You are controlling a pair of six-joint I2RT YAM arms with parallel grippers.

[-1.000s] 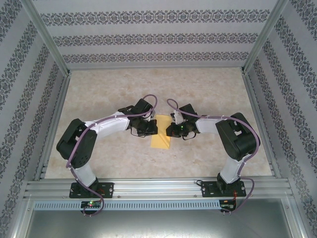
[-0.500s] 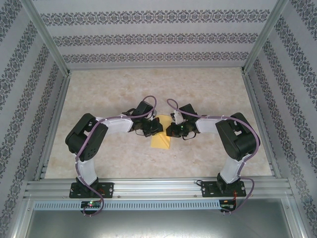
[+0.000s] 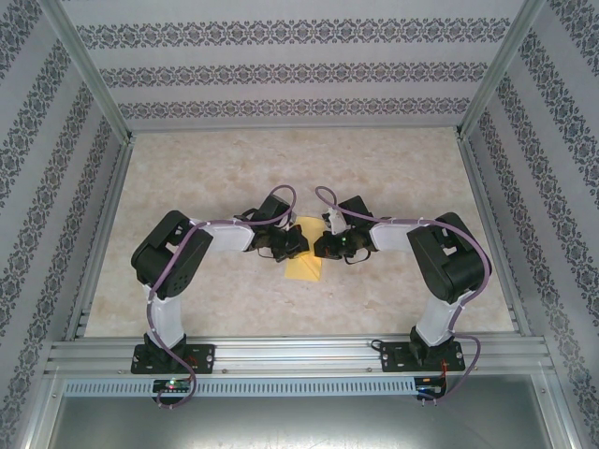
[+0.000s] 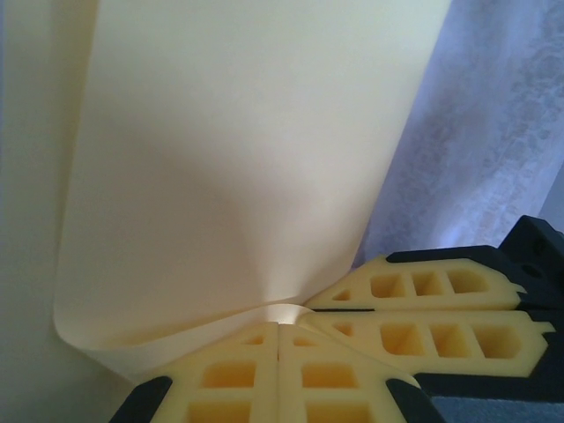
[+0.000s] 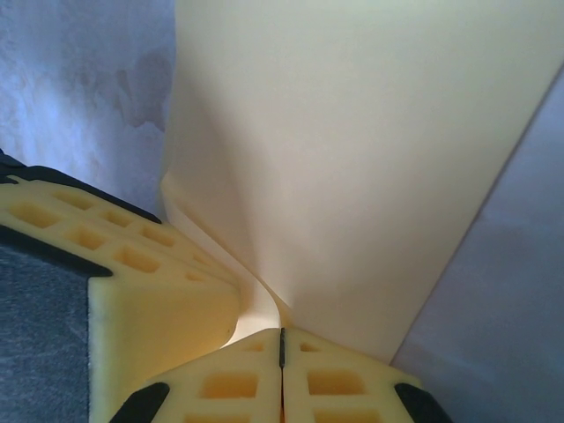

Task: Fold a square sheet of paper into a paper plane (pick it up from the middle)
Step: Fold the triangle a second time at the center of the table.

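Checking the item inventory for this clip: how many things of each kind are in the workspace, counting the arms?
thin yellow paper sheet: 1
black-and-white robot arms, left and right: 2
Total: 3

Beige marbled table (image 3: 187, 168), yellow sheet of paper (image 3: 304, 269) at centre

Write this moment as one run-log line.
left pincer: shut on paper | right pincer: shut on paper | paper: yellow, curved, pinched by both
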